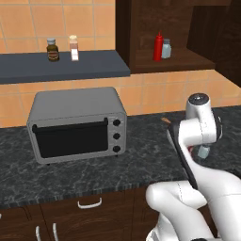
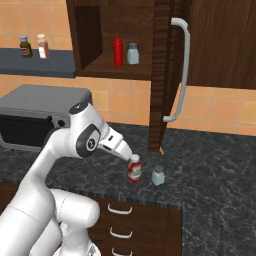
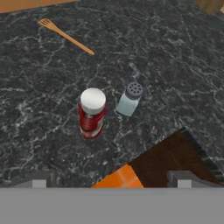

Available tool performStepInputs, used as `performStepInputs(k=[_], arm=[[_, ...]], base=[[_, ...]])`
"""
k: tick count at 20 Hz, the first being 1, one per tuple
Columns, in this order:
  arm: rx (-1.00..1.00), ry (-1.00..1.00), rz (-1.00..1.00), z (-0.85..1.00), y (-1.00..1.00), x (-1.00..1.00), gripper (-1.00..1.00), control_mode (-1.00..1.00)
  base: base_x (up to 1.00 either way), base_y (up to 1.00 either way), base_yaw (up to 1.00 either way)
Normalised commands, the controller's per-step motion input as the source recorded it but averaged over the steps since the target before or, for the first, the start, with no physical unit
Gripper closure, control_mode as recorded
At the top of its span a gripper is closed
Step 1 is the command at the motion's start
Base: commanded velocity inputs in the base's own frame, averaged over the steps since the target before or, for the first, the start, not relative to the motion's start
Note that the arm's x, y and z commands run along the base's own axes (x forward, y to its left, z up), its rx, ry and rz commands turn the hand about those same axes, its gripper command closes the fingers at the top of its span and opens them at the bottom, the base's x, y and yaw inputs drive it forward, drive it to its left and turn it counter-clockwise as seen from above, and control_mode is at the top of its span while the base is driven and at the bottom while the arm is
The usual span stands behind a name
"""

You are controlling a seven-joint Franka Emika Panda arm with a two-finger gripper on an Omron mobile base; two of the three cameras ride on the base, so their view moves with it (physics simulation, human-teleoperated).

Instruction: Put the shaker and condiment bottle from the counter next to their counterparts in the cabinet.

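The condiment bottle (image 3: pixel 92 113), stout and red with a white cap, stands upright on the dark marbled counter (image 3: pixel 39 96). The pale grey-blue shaker (image 3: pixel 129 99) stands just beside it. My gripper (image 3: pixel 111 181) hangs above and a little short of both, open wide and empty. From the right base view the gripper (image 2: pixel 126 152) hovers just over the condiment bottle (image 2: pixel 134 168), with the shaker (image 2: pixel 158 175) to its right. In the open cabinet (image 2: pixel 160 75) the slim red squeeze bottle (image 2: pixel 118 50) and a small grey-blue shaker (image 2: pixel 133 53) stand side by side on the shelf.
A wooden fork (image 3: pixel 66 36) lies on the counter beyond the bottles. The cabinet door (image 2: pixel 220 45) stands open with a long handle (image 2: pixel 182 70). A toaster oven (image 1: pixel 77 124) sits to the left. The wall shelf (image 1: pixel 61 66) carries a brown jar (image 1: pixel 52 49) and a tall shaker (image 1: pixel 74 48).
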Motion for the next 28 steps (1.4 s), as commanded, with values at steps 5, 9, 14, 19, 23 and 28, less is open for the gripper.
performStepInputs(k=[5,9,14,19,23,28], arm=[[0.00,0.00,0.00,-0.23,-0.01,0.29,-1.00,-1.00],[0.00,0.00,0.00,-0.18,0.00,0.26,-1.00,-1.00],[0.01,0.00,0.00,-0.13,-0.01,0.24,-1.00,-1.00],[0.04,0.00,0.00,-0.11,-0.06,0.19,-1.00,-1.00],[0.03,0.00,0.00,-0.16,-0.11,0.17,-1.00,-1.00],[0.03,0.00,0.00,-0.16,-0.18,0.11,-1.00,-1.00]], base=[[0.00,0.00,0.00],[0.00,0.00,0.00],[0.00,0.00,0.00],[0.00,0.00,0.00],[0.00,0.00,0.00],[0.00,0.00,0.00]])
